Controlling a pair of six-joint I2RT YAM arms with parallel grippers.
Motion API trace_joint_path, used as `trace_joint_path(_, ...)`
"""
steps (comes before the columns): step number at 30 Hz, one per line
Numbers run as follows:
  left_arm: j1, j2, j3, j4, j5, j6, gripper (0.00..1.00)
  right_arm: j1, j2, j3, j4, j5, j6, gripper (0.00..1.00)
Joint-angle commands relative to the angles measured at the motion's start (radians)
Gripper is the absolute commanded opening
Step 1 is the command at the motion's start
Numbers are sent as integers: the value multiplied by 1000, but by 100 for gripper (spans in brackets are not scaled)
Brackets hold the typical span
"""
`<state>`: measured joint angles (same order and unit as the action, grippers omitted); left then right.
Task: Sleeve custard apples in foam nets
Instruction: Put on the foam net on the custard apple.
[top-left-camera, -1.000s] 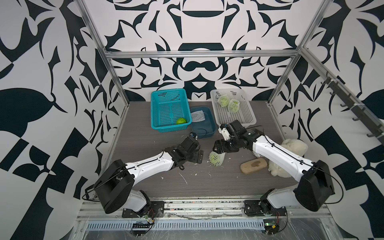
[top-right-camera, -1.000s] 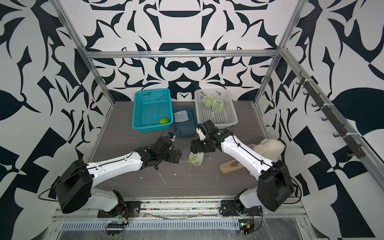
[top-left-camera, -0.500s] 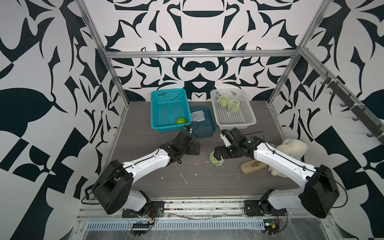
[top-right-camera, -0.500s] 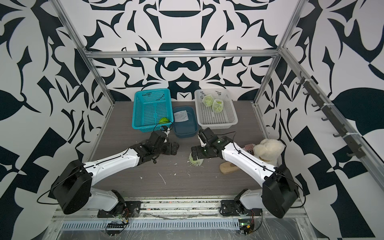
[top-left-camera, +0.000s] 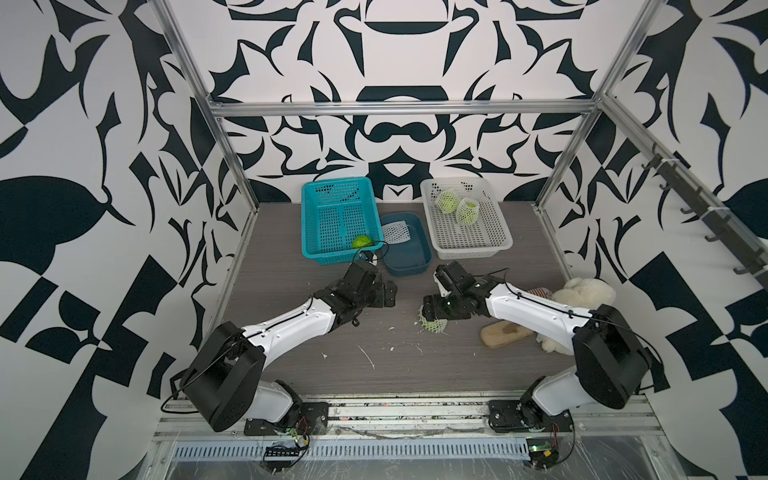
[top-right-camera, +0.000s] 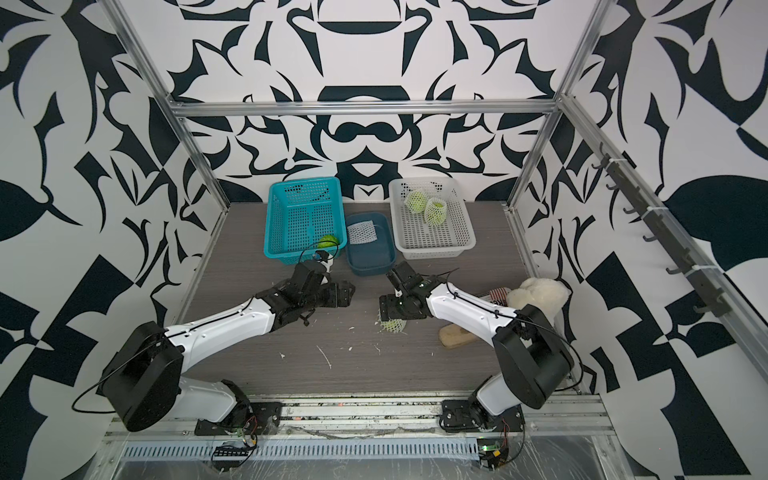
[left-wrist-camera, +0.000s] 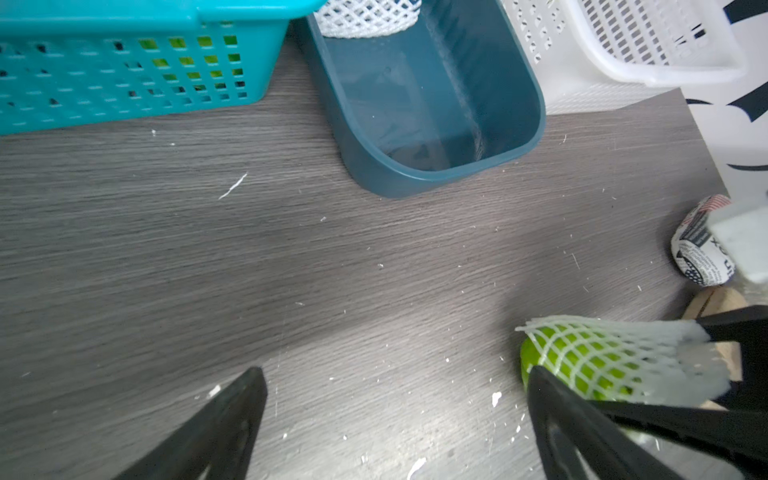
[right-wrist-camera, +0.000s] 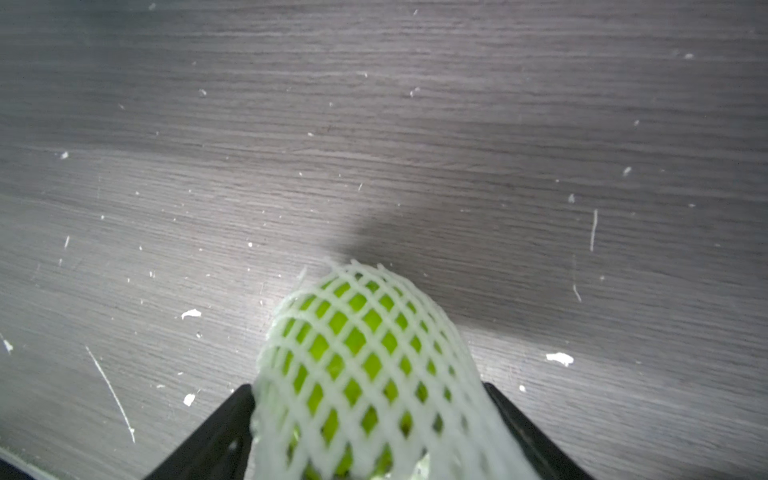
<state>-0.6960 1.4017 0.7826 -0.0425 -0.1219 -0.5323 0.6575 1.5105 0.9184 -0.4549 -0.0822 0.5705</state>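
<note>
At the middle of the counter (top-left-camera: 374, 345), the right claw (right-wrist-camera: 368, 390) straddles a netted custard apple (right-wrist-camera: 357, 345), both fingers (right-wrist-camera: 216, 436) open around its net. Left of it, the left claw (left-wrist-camera: 395, 370) gapes wide, empty. Farther back: a bare custard apple (top-left-camera: 362, 241) in the teal basket (top-left-camera: 328, 220), a spare foam net (top-left-camera: 396, 232) in the blue tub (top-left-camera: 409, 266), and two sleeved custard apples (top-left-camera: 466, 210) in the white basket (top-left-camera: 469, 241).

bright, even light from above; top views sharp, wrist views soft up close
both top views bow the frame rails (top-left-camera: 399, 109) toward the edges. soft shadows on the bench (right-wrist-camera: 166, 187); the custard apple (right-wrist-camera: 355, 336) in its foam net (right-wrist-camera: 374, 270) blurs near the lens, left wrist view smears at its borders.
</note>
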Motion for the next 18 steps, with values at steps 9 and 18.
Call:
trace_joint_path(9, 14, -23, -18, 24, 35, -12, 100, 69, 59, 8, -10, 134, 36, 89)
trace_joint_path(18, 15, -22, -25, 35, 43, -22, 100, 100, 43, 40, -63, 203, 43, 95)
